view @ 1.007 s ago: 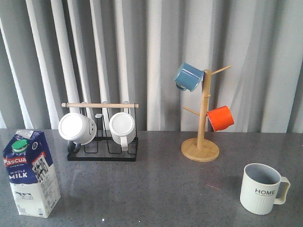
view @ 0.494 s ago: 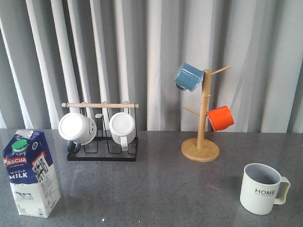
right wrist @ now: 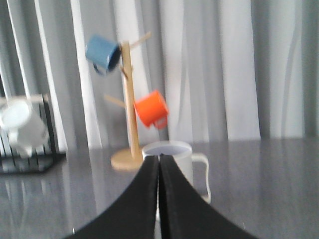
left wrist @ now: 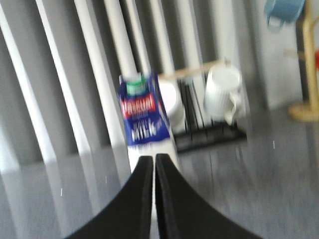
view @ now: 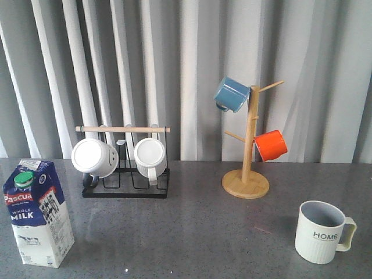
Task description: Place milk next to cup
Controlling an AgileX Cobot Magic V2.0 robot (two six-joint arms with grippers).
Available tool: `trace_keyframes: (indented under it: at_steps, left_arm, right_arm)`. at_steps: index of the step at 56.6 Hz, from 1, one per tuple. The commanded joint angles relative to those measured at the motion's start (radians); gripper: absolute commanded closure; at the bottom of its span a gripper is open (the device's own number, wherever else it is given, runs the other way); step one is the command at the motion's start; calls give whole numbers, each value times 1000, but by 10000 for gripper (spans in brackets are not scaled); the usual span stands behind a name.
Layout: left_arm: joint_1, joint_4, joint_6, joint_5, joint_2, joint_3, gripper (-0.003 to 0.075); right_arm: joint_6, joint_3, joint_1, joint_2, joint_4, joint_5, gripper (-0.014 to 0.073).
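With both grippers' jaws closed and empty, open the left gripper (left wrist: 153, 162) before approaching the milk (view: 37, 213) at the bench's front-left corner.

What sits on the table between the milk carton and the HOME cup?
Nothing: in the front view bare grey table runs from the milk to the cup. The mug rack stands farther back.

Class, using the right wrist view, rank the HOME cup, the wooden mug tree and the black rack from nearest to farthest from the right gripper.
1. HOME cup, just beyond the right gripper.
2. Mug tree, behind the cup.
3. Black rack, far off to the robot's left.
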Motion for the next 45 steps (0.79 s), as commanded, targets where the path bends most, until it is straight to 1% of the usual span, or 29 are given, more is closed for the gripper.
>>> trace_keyframes:
  at_steps: [1, 2, 4, 7, 9, 11, 16, 19, 21, 24, 27, 33, 45]
  left_arm:
    - [0, -9, -68, -370, -11, -83, 726]
    - [0, -16, -76, -404, -10, -105, 726]
    - [0, -39, -75, -426, -3, -152, 726]
    - [0, -94, -39, -389, 31, -245, 726]
    - [0, -143, 12, -327, 68, -324, 726]
    - [0, -179, 65, -247, 117, -393, 726]
    - [0, -240, 228, 6, 304, -558, 726]
    - [0, -258, 288, 122, 425, -636, 726]
    - [-2, -268, 296, 196, 494, -681, 726]
    - [-12, -273, 293, 264, 585, -721, 726]
    - [-25, -272, 293, 288, 657, -737, 726]
    - [-34, -283, 279, 282, 776, -736, 726]
    - [-34, -291, 161, 259, 888, -736, 716]
  right_arm:
    - [6, -87, -4, -18, 5, -274, 602]
    - [0, -112, -4, -17, 5, -286, 602]
    - [-22, -162, -4, -7, 5, -296, 602]
    - [-83, -254, -4, 32, 6, -265, 602]
    - [-134, -317, -4, 71, 5, -223, 602]
    - [-180, -394, -4, 133, 6, -151, 602]
    - [-273, -540, -4, 308, 13, 35, 602]
    - [-270, -606, -4, 422, 13, 123, 602]
    - [-264, -642, -4, 498, 13, 156, 602]
    - [-257, -672, -4, 580, 13, 176, 602]
    - [-261, -683, -4, 644, 13, 168, 602]
    - [-256, -683, -4, 734, 13, 186, 602]
    - [-248, -683, -4, 811, 13, 249, 594]
